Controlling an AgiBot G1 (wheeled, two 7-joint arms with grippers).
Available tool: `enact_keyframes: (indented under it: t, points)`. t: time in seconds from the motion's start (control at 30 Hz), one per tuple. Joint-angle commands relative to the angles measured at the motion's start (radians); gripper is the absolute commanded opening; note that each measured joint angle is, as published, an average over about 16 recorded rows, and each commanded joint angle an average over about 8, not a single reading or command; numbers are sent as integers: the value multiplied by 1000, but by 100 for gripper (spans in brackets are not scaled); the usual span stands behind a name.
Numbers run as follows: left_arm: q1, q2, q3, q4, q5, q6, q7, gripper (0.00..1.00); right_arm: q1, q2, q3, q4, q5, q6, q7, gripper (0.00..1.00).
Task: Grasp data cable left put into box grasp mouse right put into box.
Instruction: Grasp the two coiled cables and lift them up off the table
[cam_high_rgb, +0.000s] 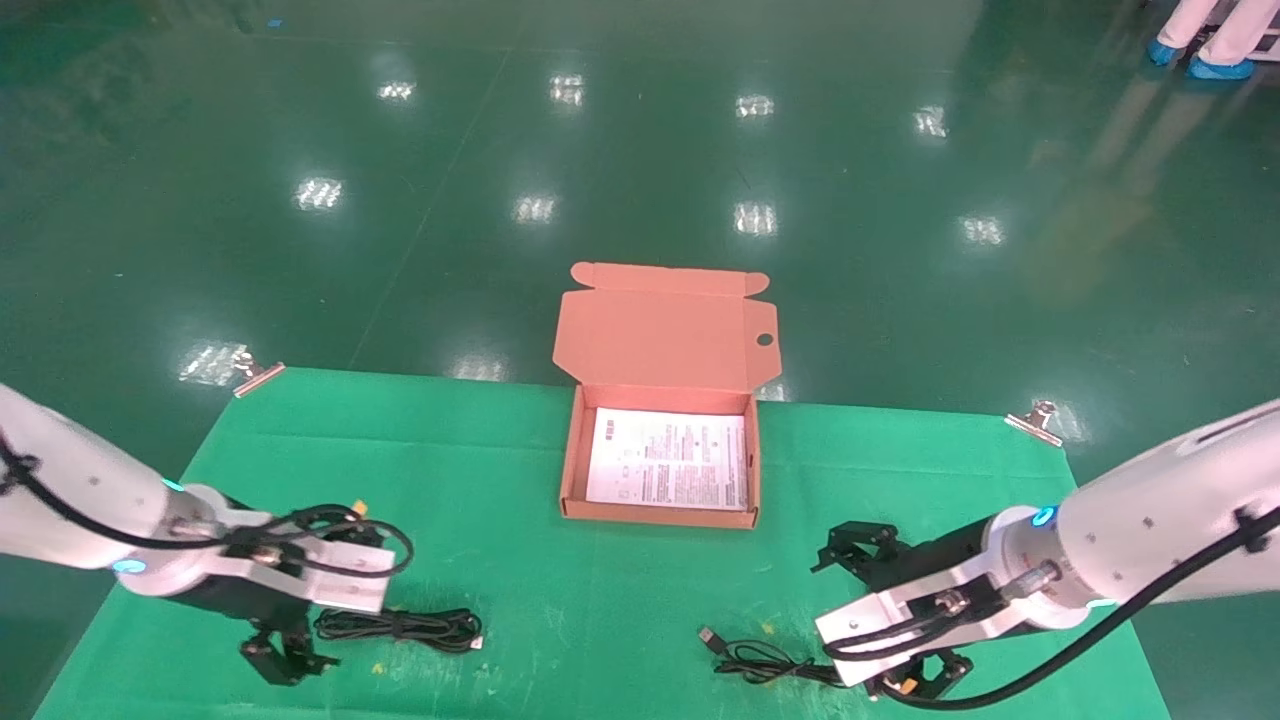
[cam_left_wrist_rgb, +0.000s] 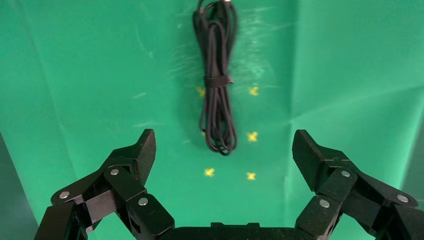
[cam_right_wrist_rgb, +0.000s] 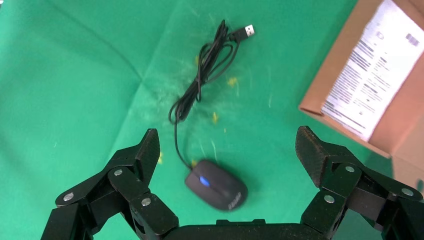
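glossy green floor behind, green cloth (cam_high_rgb: 520, 560) clipped over the table, left gripper (cam_left_wrist_rgb: 222, 150) spread wide above the data cable (cam_high_rgb: 400, 627), open box (cam_high_rgb: 660, 470) mid-table, right gripper (cam_right_wrist_rgb: 227, 147) gaping over the mouse (cam_right_wrist_rgb: 217, 191)

From the head camera the mouse (cam_right_wrist_rgb: 217, 189) cannot be seen at all: the right arm's wrist covers it at the lower right of the frame, and only its cord (cam_high_rgb: 760, 662) with the plug trails out to the left. The right gripper (cam_high_rgb: 905, 620) is mostly masked by its own wrist housing, with one finger showing above it and the other just at the bottom edge. The data cable (cam_high_rgb: 400, 627) has its left end tucked behind the left wrist, and in the left wrist picture its far end runs off the top edge. The print on the white sheet (cam_high_rgb: 668, 459) inside the box (cam_high_rgb: 660, 514) is too small to read. At the upper right corner, white legs in blue shoe covers (cam_high_rgb: 1205, 35) are cut off by the edge.
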Motion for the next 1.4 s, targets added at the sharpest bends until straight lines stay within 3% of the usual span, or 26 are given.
enact_keyframes:
  t: [0.03,0.3,0.53,1.03,1.07,1.1,1.3,1.33,1.37,1.4]
  points:
    - [11,22,14,26,38,-29,-7,100,-19,-20,-13,-8,-39,31,23,100]
    - [29,106,8,225,53,-141,-4,100,-86,-70,-11,-101,-81,151,82,100]
    - [21,169,-14,441,2,-174,46,100,-102,-127,-3,-234,-64,196,99,100]
    - [-28,273,9,748,28,-234,205,100,-113,-237,-34,-494,-85,270,-29,100]
    - [-30,278,11,762,31,-239,210,95,-114,-242,-36,-504,-87,275,-36,100]
    - [-32,281,13,776,35,-243,213,82,-114,-246,-37,-514,-89,281,-43,100]
    - [-41,291,16,842,44,-263,216,7,-116,-261,-42,-555,-97,303,-67,25]
    - [-42,292,16,849,44,-265,216,0,-116,-262,-42,-558,-97,306,-69,13]
    - [-43,292,15,854,44,-266,216,0,-116,-263,-42,-561,-97,307,-70,1]
    - [-44,293,15,857,44,-267,216,0,-117,-264,-42,-563,-97,308,-71,0]
